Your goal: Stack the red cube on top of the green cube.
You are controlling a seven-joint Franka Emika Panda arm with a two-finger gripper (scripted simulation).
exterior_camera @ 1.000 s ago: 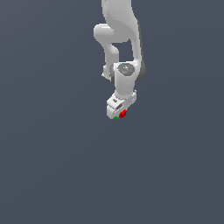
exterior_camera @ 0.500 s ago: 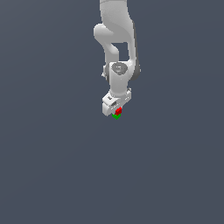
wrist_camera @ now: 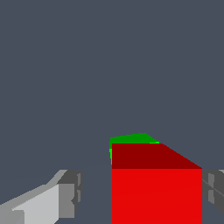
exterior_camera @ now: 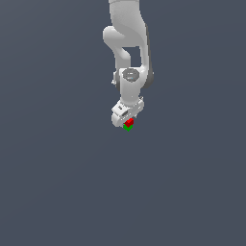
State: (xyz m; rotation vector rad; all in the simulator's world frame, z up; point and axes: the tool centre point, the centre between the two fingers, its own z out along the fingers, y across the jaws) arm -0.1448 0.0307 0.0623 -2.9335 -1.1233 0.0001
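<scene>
Red cube (wrist_camera: pixel 156 188) now sits over green cube (wrist_camera: pixel 131 139), no longer beside it; claw (wrist_camera: pixel 140 192) fingers spread apart, one clear of the cube — stack looks placed, released.

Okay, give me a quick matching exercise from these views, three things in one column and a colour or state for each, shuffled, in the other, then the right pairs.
Things:
1. red cube
2. green cube
3. gripper

Colour or state:
A. mostly hidden under the other cube
B. jaws apart, with a gap at one finger
C. resting on top of the other cube

Pairs: 1-C, 2-A, 3-B
</scene>
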